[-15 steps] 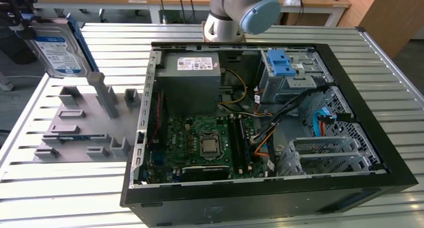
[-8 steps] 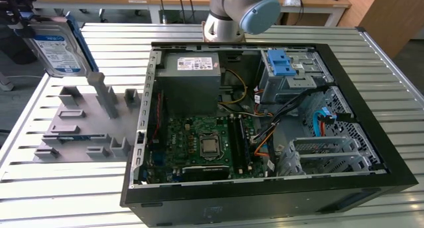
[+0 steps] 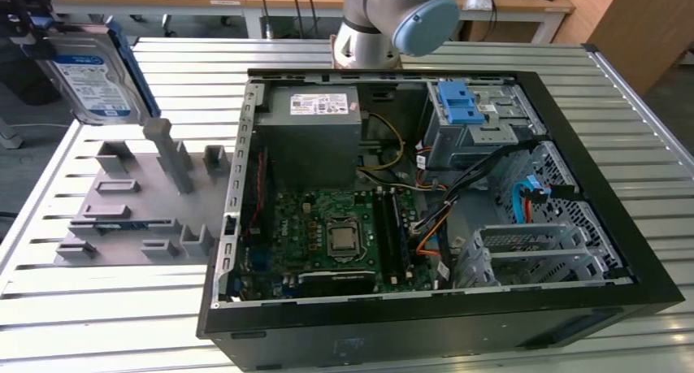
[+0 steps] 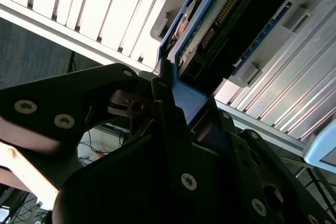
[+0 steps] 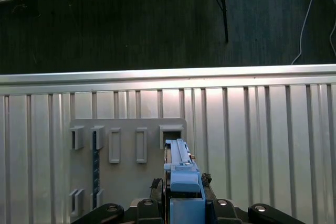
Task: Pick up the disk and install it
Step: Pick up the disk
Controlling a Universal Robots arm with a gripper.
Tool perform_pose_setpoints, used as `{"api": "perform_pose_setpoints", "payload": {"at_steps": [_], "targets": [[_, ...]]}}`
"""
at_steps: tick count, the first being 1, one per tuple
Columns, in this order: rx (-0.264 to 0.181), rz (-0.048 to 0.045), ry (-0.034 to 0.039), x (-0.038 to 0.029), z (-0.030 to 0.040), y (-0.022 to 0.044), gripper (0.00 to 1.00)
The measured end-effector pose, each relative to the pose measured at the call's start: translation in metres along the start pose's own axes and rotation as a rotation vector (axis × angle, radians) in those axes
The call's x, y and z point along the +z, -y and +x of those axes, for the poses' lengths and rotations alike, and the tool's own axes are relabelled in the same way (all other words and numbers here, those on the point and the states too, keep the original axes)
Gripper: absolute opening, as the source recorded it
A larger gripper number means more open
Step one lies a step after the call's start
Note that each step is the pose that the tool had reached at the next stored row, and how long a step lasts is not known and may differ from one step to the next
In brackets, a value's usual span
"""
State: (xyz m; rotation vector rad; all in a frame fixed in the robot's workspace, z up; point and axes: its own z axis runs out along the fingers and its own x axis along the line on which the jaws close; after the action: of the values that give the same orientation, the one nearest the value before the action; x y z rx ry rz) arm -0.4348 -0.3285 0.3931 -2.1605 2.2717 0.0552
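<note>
Disk: flat silver hard drive with white-and-blue label and blue rail frame (image 3: pixel 93 74), hanging upright with its long axis near vertical, above the grey slotted holder (image 3: pixel 130 219).
Jaws: black gripper (image 4: pixel 181 95) clamped on the rail end, at the disk's 11 o'clock.
Bearing: open black computer case (image 3: pixel 434 320) at the disk's 4 o'clock, well apart.
Hidden: the far pad's contact.

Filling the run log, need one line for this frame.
claw: shut on disk | disk: held up, upright, above rack | case: open, disk not yet in
</note>
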Motion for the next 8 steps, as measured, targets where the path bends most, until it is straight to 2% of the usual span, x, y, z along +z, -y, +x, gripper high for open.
{"api": "perform_pose_setpoints", "payload": {"at_steps": [8], "targets": [[0.0, 0.0, 0.0, -0.0041, -0.0001, -0.0001, 0.37]]}}
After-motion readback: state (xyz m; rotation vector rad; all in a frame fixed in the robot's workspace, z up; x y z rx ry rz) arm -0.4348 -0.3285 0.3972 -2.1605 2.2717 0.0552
